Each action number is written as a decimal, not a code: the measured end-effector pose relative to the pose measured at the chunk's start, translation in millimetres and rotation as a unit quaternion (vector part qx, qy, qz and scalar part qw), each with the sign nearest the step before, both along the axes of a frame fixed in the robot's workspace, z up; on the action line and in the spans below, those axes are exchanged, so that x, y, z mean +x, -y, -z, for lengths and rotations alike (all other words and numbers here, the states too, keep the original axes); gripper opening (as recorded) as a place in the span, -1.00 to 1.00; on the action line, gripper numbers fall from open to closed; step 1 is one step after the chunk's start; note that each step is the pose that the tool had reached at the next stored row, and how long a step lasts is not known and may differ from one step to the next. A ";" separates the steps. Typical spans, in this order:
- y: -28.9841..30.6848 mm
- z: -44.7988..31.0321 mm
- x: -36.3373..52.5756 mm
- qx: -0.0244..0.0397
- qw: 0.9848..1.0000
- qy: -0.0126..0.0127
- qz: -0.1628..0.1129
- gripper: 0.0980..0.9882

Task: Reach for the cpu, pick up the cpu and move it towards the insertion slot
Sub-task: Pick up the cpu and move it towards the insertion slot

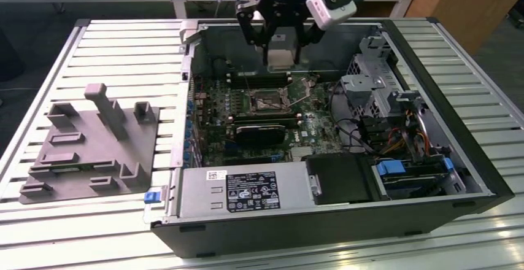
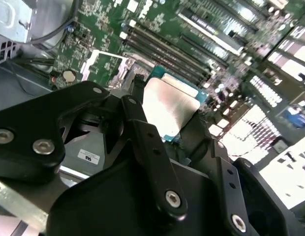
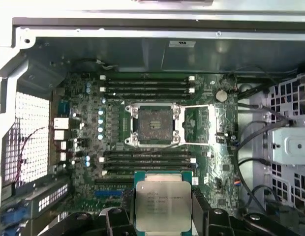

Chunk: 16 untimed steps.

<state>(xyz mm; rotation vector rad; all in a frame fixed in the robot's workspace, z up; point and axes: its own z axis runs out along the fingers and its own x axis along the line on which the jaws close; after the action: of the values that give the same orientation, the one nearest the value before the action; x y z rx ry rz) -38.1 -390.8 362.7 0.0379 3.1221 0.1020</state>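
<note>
Gripper (image 3: 162,219) clamped on cpu (image 3: 163,205), hovering over board, slot (image 3: 153,125) open at 12 o'clock of chip. Best kept level, edges squared to frame, clear of raised lever.

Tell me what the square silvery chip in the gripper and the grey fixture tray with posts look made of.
Square silvery chip: brushed metal lid, seemingly, given its dull sheen, on a green board edge; held in the black gripper. Grey fixture tray with posts: matte, uniform grey, probably moulded or printed plastic.
</note>
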 end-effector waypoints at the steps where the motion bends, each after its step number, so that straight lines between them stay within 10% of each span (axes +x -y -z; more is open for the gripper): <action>1: -3.4 1.6 0.1 0.000 1.000 0.000 0.000 0.00; 9: -34.9 11.0 0.3 0.000 1.000 0.000 0.000 0.00; 16: -46.7 14.5 6.9 -0.002 1.000 -0.001 0.000 0.00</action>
<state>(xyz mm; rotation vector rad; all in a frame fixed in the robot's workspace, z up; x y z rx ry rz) -31.2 -344.1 348.2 0.0380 3.1250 0.0956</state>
